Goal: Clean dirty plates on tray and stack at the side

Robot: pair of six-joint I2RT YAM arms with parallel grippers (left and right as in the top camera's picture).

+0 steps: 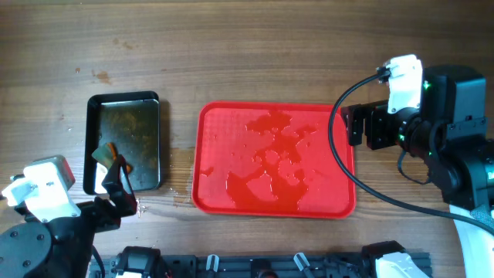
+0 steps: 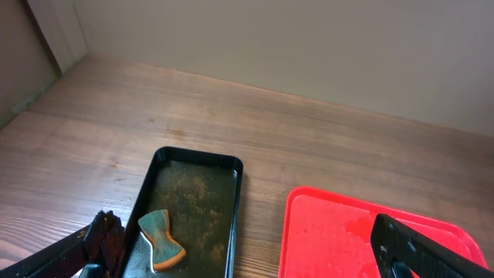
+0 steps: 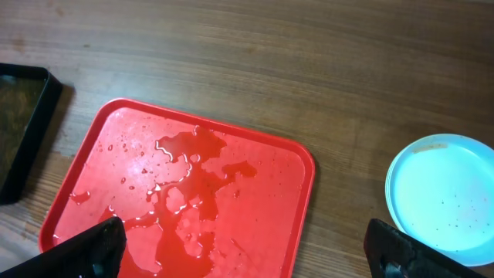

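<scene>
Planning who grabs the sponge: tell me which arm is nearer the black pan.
Left. The left tool hangs at the pan's near edge; the right tool sits past the red tray's far side.

The overhead camera looked straight down from high up, taking in the whole tray (image 1: pixel 220 139) and black pan (image 1: pixel 127 139). The left wrist camera sat high, angled across the pan toward the wall (image 2: pixel 309 46). The right wrist camera tilted down closer over the tray. All three shared both.

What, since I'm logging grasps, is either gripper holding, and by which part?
Nothing. The left gripper and the right gripper are both open and empty; the sponge lies loose in the black pan.
</scene>
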